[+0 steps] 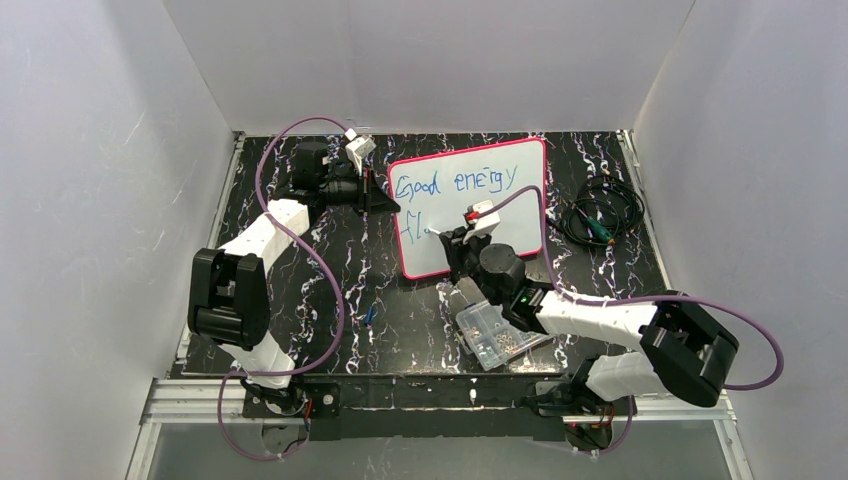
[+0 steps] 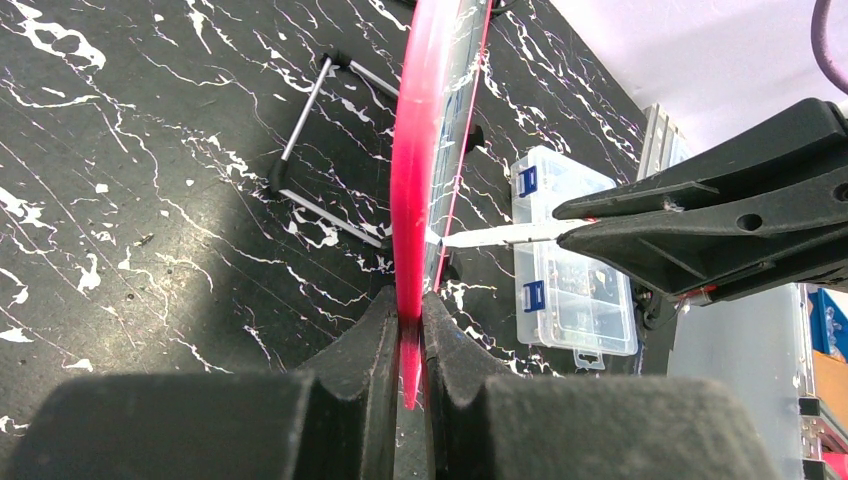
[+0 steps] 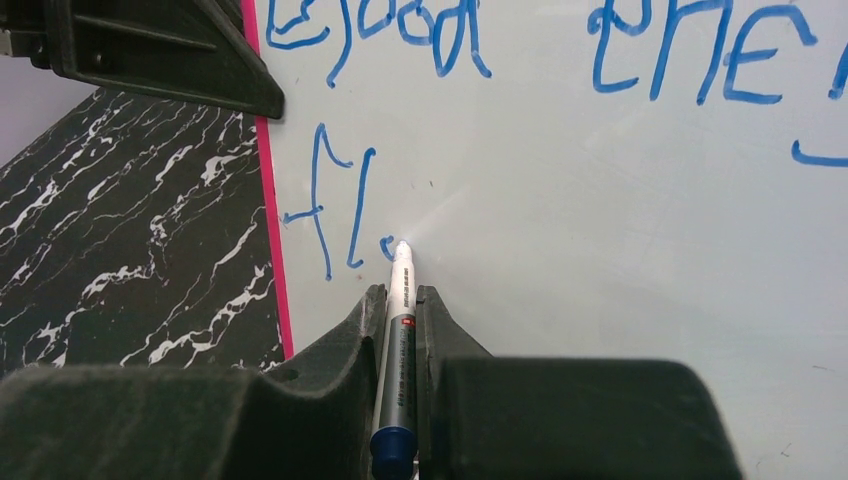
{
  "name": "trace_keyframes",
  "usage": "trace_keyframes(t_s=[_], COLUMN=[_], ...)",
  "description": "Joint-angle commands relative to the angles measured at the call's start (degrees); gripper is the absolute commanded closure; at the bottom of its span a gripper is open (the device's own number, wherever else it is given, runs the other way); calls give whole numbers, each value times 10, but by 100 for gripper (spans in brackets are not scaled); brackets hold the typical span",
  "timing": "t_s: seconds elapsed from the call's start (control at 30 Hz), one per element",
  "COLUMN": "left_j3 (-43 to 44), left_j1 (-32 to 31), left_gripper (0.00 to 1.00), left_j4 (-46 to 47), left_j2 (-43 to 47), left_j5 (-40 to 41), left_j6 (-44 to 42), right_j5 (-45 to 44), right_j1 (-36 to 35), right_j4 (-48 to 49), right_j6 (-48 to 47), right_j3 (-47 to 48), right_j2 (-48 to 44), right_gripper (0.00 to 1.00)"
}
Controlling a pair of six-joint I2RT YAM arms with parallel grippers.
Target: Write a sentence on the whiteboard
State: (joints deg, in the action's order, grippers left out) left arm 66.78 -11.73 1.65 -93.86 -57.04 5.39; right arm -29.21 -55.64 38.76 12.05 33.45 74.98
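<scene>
The whiteboard (image 1: pixel 500 190) with its pink-red frame (image 2: pixel 412 180) stands tilted on the black marbled table. My left gripper (image 1: pixel 385 200) (image 2: pixel 408 320) is shut on the board's left edge. On the board the sentence (image 1: pixel 455 183) (image 3: pixel 400 30) in blue reads "Good energy" on top, with "fl" (image 3: pixel 335 205) and the start of another letter below. My right gripper (image 1: pixel 445 235) (image 3: pixel 400 300) is shut on a blue-capped marker (image 3: pixel 398 340), whose tip (image 3: pixel 402 248) touches the board just right of "fl". In the left wrist view the marker (image 2: pixel 500 236) meets the board's face.
A clear compartmented parts box (image 1: pixel 495 333) (image 2: pixel 570 260) lies on the table under my right arm. A coil of black cable (image 1: pixel 600 215) sits right of the board. A small blue thing (image 1: pixel 371 314) lies on the table left of centre. The board's wire stand (image 2: pixel 325 150) shows behind it.
</scene>
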Motion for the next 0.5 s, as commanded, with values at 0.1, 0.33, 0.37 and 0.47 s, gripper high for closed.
trace_keyframes(t_s=[0.1, 0.33, 0.37, 0.47], left_j3=[9, 8, 9, 9], left_j1=[1, 1, 1, 1], left_gripper=[100, 100, 100, 100], left_j4=[9, 9, 9, 9], left_j2=[44, 45, 45, 44], left_j5=[-26, -26, -26, -26], left_j6=[1, 1, 1, 1], right_j5=[3, 21, 23, 17], right_j1=[0, 0, 0, 0], right_j4=[45, 42, 41, 28], right_j6=[-11, -6, -6, -5], right_j3=[34, 26, 22, 17], right_j2=[14, 3, -5, -25], right_gripper=[99, 99, 99, 99])
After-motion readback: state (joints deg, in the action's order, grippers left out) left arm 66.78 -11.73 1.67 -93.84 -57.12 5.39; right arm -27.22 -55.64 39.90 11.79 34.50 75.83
